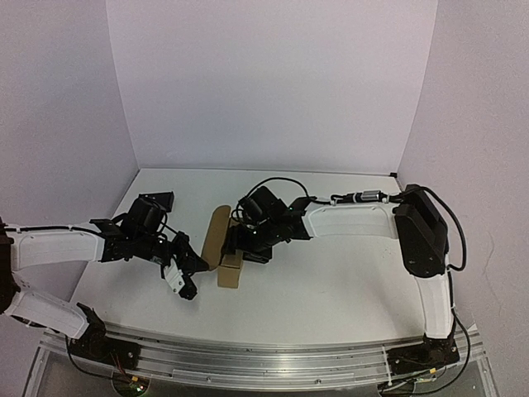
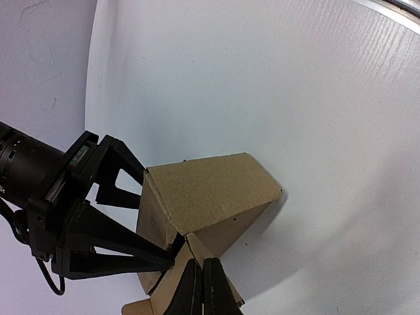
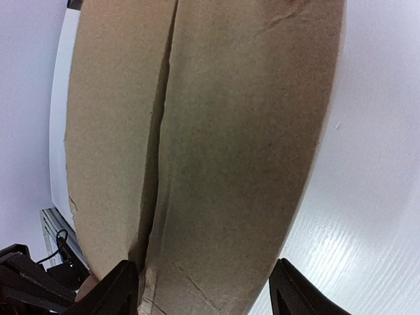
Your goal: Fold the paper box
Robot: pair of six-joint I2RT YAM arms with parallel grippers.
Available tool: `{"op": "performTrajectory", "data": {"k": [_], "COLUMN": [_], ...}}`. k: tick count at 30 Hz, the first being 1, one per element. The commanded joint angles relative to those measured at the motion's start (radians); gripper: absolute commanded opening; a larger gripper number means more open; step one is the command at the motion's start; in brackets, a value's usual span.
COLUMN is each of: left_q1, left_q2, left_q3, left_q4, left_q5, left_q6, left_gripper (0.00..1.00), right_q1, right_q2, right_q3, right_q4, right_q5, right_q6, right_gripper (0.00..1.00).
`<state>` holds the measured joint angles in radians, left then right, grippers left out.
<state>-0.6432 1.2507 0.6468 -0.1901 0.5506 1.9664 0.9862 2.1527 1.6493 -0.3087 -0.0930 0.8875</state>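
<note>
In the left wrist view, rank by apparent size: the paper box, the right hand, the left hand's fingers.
1. Paper box
2. Right hand, nearly as large, so close to a tie
3. Left hand's fingers, mostly cropped, so unsure

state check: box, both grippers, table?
paper box: partly folded, body resting on the table, one rounded flap standing up and unfolded along its left side.
left gripper: fingers nearly together at the box's near edge; whether they pinch cardboard cannot be told.
right gripper: open, fingers spread on either side of a wide cardboard panel.
table: white, bearing the box.
</note>
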Motion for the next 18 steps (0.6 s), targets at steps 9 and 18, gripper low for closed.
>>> {"op": "performTrajectory", "data": {"k": [9,18], "left_q1": [-0.010,-0.010], "left_q2": [0.010,0.047], "left_q3": [0.072,0.108], "left_q4": [-0.151,-0.213], "left_q5": [0.062,0.023], "left_q6": [0.154,0.170], "left_gripper": [0.00,0.00], "right_q1": [-0.004,-0.046], "right_q2": [-0.149,-0.253], "right_q3": [-0.136,-0.160], "right_q4": [0.050,0.043], "right_q5": [-0.231,-0.321], "right_q6": [-0.185,-0.327], "right_gripper": [0.77,0.93]}}
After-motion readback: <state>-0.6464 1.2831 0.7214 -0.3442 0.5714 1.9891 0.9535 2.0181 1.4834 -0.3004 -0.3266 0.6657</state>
